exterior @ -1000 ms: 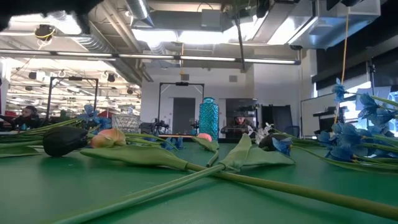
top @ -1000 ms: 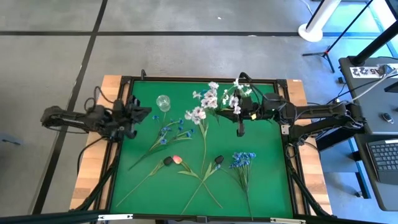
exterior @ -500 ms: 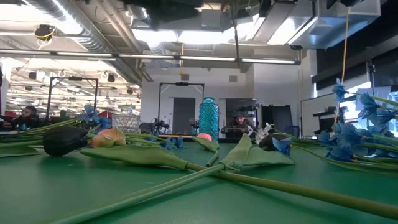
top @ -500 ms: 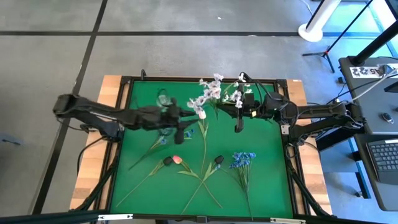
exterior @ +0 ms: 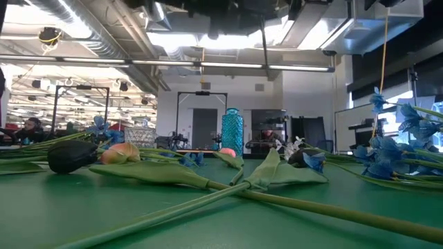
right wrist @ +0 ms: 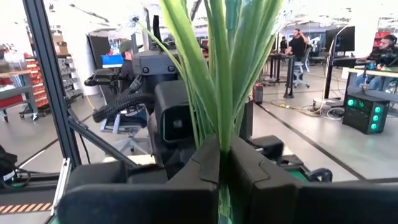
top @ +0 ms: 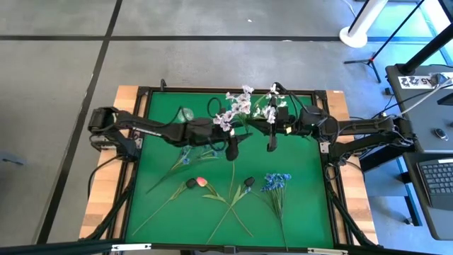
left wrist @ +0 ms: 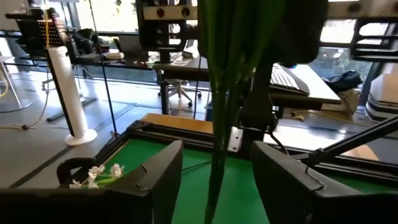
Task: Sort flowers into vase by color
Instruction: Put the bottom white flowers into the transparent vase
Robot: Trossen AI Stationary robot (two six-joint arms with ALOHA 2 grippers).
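So the big change from a second ago: the left arm, which was tucked up at the left edge of the surface (top: pixel 159 205), has swung way out across it, and the left tool (top: pixel 231 146) now sits near the middle, right next to the right tool (top: pixel 272 140). Its fingers (left wrist: pixel 163 175) are spread apart with the green stems (left wrist: pixel 219 118) running between them, not pinched yet as far as the wrist view shows. The right tool has barely moved; its fingers (right wrist: pixel 205 163) are closed tight on the same bundle, holding the white blossom spray (top: pixel 241 110) up over the far half of the surface. That spray has shifted a bit toward the far edge compared with before.

The clear glass vase (top: pixel 186 114) stands near the far edge, partly under the left arm now. Nothing else budged: the blue spray (top: pixel 277 182) lies toward the near right, another blue spray (top: pixel 190 154) lies left of centre, and the pink tulip (top: pixel 202 181) rests flat toward the near edge.
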